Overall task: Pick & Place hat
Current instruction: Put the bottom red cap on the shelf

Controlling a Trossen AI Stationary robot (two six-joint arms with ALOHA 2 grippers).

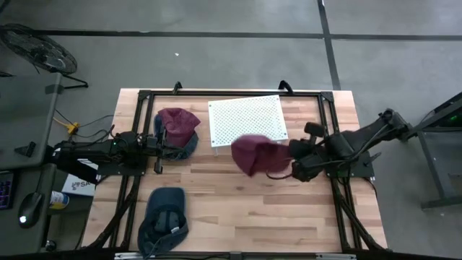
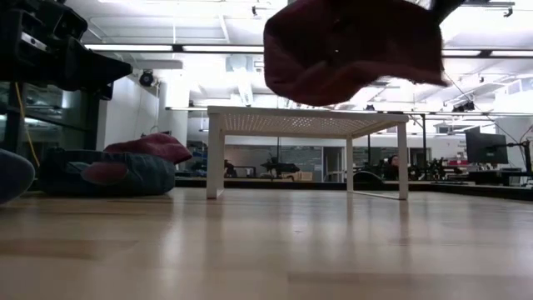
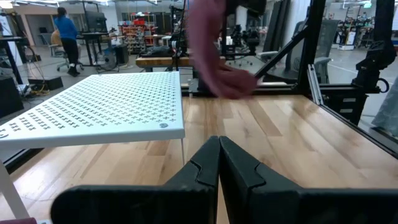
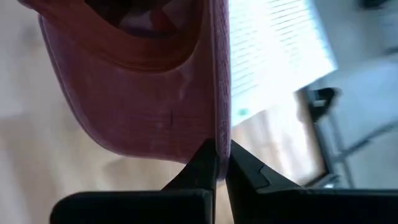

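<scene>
A maroon hat (image 1: 254, 153) hangs in the air beside the near right corner of the white perforated stand (image 1: 247, 119); the low view shows the hat (image 2: 350, 46) well above the tabletop. My right gripper (image 4: 221, 152) is shut on the maroon hat (image 4: 143, 81). My left gripper (image 3: 219, 155) is shut and holds nothing; it waits on the table's left by a second maroon hat lying on a denim hat (image 1: 177, 131). The left wrist view shows the held hat (image 3: 217, 62) beyond the stand (image 3: 93, 112). My right gripper pinches the maroon hat's thin edge (image 4: 219, 127) between its two fingertips, reaching in from the table's right side. The edge runs straight up from between the fingers. The hat is lifted clear of the table, its open hollow side turned toward the wrist camera.
A dark blue hat (image 1: 164, 215) lies near the table's near left edge. The stack of maroon and denim hats (image 2: 108, 167) sits left of the white stand (image 2: 308, 123). A black frame (image 1: 328, 130) borders the table. Bare wood stretches across the near middle.
</scene>
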